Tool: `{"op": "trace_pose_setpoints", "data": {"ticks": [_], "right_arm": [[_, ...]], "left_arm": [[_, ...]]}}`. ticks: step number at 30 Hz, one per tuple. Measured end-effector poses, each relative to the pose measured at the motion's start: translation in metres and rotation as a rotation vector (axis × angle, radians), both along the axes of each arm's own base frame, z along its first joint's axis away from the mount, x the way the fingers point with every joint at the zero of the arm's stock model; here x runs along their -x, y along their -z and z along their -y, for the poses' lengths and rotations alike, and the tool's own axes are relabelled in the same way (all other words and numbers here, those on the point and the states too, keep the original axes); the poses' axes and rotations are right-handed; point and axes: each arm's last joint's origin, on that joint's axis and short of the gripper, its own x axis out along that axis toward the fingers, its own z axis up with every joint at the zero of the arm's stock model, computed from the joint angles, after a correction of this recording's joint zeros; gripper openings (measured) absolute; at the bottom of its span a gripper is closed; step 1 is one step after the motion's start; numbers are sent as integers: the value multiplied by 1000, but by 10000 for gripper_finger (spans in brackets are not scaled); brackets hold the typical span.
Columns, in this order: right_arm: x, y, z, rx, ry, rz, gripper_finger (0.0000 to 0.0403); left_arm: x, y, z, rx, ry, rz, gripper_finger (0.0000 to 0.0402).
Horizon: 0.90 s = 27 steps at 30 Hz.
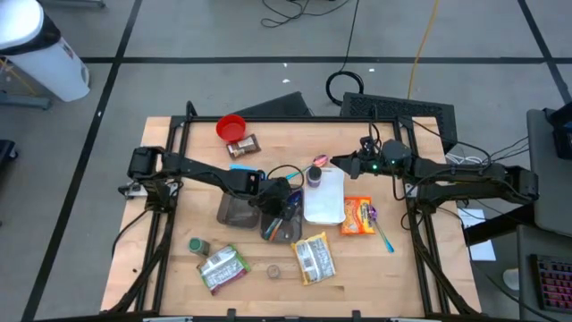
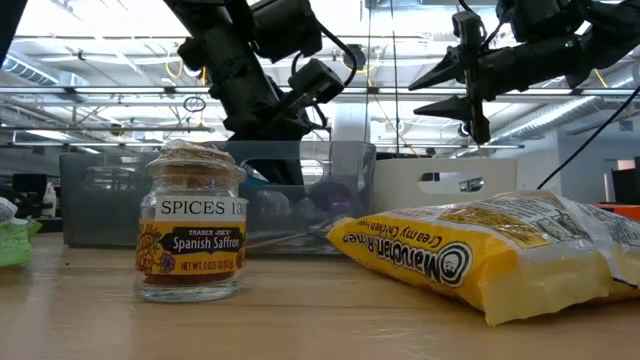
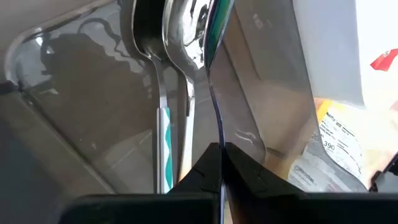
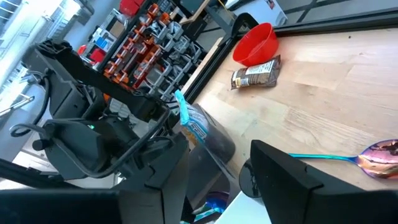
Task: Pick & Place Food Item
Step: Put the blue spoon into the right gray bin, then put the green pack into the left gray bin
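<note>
left tool pinching spoon handle | right tool spread, hovering over white tray | move slowly

Even overhead light falls on the table with soft, short shadows. In the low view bright ceiling windows glare behind, leaving the arms silhouetted; the spice jar is sharp. The clear bin wall shows blurred reflections.

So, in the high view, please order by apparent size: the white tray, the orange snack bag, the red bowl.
1. White tray, clearly the largest.
2. Orange snack bag.
3. Red bowl.
</note>
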Motion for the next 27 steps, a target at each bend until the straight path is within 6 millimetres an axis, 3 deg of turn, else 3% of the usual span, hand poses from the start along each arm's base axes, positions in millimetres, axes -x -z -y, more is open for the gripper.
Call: {"op": "trace_pose_setpoints", "data": {"ticks": [16, 21, 27], "right_arm": [[0, 0, 0, -1, 0, 0, 164], [0, 0, 0, 7, -1, -2, 164], [0, 0, 0, 67, -11, -17, 164]], "left_arm": [[-1, 0, -10, -39, 26, 18, 74], [-2, -1, -11, -17, 56, 37, 124], [-2, -17, -19, 13, 48, 122, 192]]}}
